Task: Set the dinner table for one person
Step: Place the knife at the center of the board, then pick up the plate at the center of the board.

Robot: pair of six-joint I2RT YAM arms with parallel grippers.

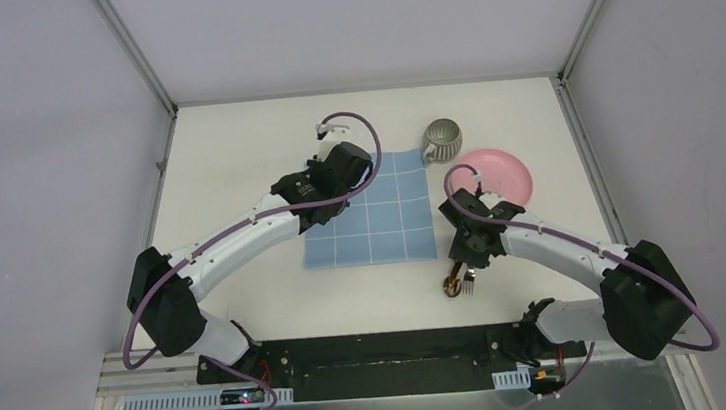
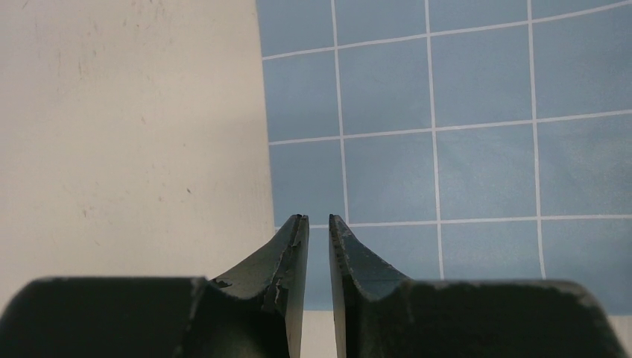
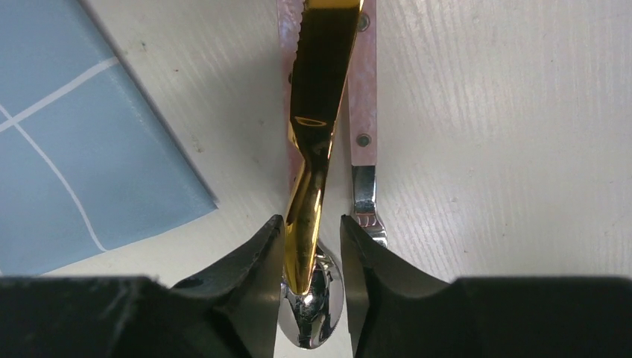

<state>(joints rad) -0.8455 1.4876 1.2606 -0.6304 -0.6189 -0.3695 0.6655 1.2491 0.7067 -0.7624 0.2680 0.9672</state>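
Note:
The dinner table [image 1: 233,147] is off-white with rails. My right gripper [image 1: 466,255] hangs over a small heap of cutlery [image 1: 457,283] to the right of a light-blue grid cloth [image 1: 375,214]. In the right wrist view the gripper [image 3: 311,221] is partly open. Its jaws straddle a gold knife [image 3: 320,89], which lies against the left finger with a gap to the right one. A silver spoon bowl [image 3: 313,317] and a pink-handled utensil [image 3: 363,89] lie beneath. My left gripper [image 1: 343,167] is empty over the cloth's left edge [image 2: 462,149], its jaws [image 2: 318,220] almost together.
A grey ribbed mug [image 1: 445,139] stands just beyond the cloth's far right corner. A pink plate [image 1: 502,174] lies to the right of it, close behind my right wrist. A corner of the cloth [image 3: 59,149] reaches close to the cutlery.

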